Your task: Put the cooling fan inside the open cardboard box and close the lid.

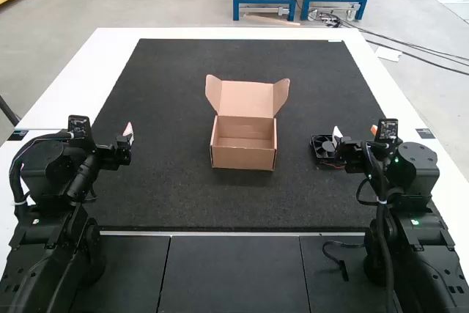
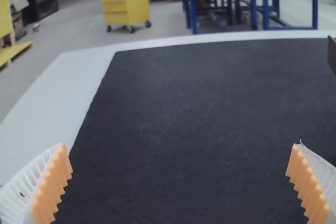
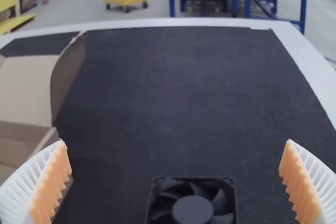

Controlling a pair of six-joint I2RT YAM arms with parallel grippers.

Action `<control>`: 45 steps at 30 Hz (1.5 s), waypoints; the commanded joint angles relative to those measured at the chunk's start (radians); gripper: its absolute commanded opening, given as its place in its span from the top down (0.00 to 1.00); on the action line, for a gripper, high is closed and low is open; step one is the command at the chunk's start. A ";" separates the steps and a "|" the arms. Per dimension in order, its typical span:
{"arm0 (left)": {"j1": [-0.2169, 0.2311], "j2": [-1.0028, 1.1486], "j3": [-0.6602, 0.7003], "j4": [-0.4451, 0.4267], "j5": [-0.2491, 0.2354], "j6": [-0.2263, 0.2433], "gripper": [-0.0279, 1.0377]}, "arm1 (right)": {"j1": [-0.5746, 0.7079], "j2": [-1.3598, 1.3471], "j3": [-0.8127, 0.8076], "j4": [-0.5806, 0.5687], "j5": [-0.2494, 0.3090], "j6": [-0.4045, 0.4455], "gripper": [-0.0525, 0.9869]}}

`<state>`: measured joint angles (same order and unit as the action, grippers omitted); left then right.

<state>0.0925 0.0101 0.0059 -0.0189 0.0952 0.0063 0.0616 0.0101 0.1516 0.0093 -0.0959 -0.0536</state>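
Observation:
An open cardboard box [image 1: 242,137] stands upright mid-mat, its lid and side flaps raised at the far side; its flap [image 3: 26,93] also fills one side of the right wrist view. The black square cooling fan [image 1: 323,146] lies flat on the mat right of the box. My right gripper [image 1: 355,135] hovers just above and behind the fan, open wide, and the fan [image 3: 191,203] lies between and just short of its fingers in the right wrist view [image 3: 174,148]. My left gripper [image 1: 106,133] is open over the mat's left side, nothing between its fingers [image 2: 177,150].
A black mat [image 1: 183,86] covers most of the white table [image 1: 73,78]. A dark edge of the box [image 2: 333,56] shows in the left wrist view. A loose black cable [image 1: 333,251] lies by the right arm's base.

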 commanded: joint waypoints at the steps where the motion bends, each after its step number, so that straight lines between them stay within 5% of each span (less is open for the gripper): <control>1: 0.009 -0.012 -0.006 0.005 0.006 -0.005 0.07 | 0.007 -0.010 -0.152 -0.011 0.004 -0.008 0.07; 9: 0.007 -0.012 -0.006 0.007 0.006 -0.012 0.07 | 0.007 -0.010 -0.153 -0.011 0.004 -0.006 0.07; 13: 0.009 -0.012 -0.004 0.028 0.009 -0.057 0.07 | 0.007 -0.010 -0.152 0.015 0.004 0.012 0.07; 25: 0.009 -0.012 0.057 0.217 -0.052 -0.063 0.07 | 0.003 -0.010 -0.086 0.213 0.061 0.035 0.07; 32: 0.007 0.004 0.180 0.214 -0.101 -0.060 0.07 | 0.003 0.048 0.048 0.222 0.094 0.035 0.07; 45: 0.004 0.229 0.410 0.169 -0.115 -0.058 0.07 | 0.004 0.274 0.333 0.121 0.139 0.043 0.07</control>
<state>0.0925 0.2028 0.3496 0.1463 0.0017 -0.0467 0.0616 0.2512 0.4088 0.1440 0.0204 -0.0254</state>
